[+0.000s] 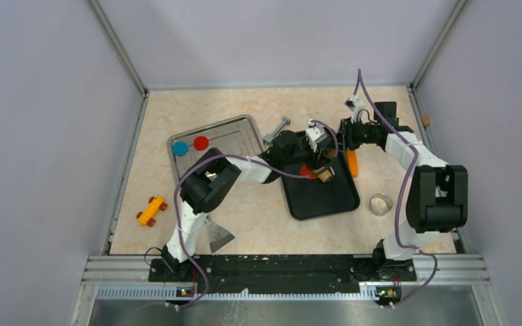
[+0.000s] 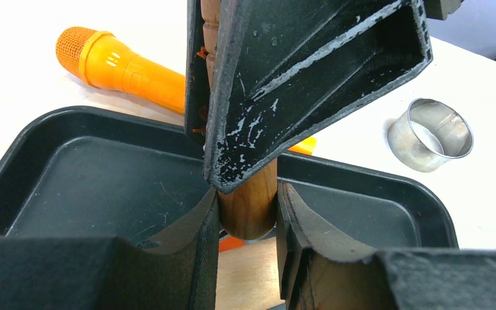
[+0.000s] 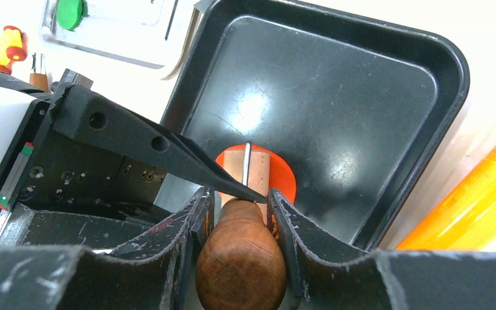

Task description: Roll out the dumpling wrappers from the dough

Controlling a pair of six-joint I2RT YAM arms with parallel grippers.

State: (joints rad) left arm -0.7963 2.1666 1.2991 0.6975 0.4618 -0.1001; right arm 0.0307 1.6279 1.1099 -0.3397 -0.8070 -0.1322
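A wooden rolling pin [image 3: 248, 169] lies across the orange-red dough [image 3: 285, 175] in the black tray [image 1: 326, 200]. My left gripper [image 2: 248, 206] is shut on one brown handle [image 2: 250, 201]. My right gripper [image 3: 242, 206] is shut on the same handle. In the top view both grippers meet over the tray's far middle part, left gripper [image 1: 324, 174], right gripper [image 1: 333, 151]. A blue dumpling wrapper [image 1: 179, 149] and a red one [image 1: 200, 142] lie on the silver tray [image 1: 241, 129]; a green one [image 3: 71, 11] shows in the right wrist view.
An orange toy microphone [image 1: 352, 163] lies just right of the black tray. A metal ring cutter [image 1: 380, 204] stands near its right front corner. A yellow toy car [image 1: 151, 210] and a metal scraper [image 1: 219, 234] sit at the front left, a grey bolt [image 1: 276, 129] behind.
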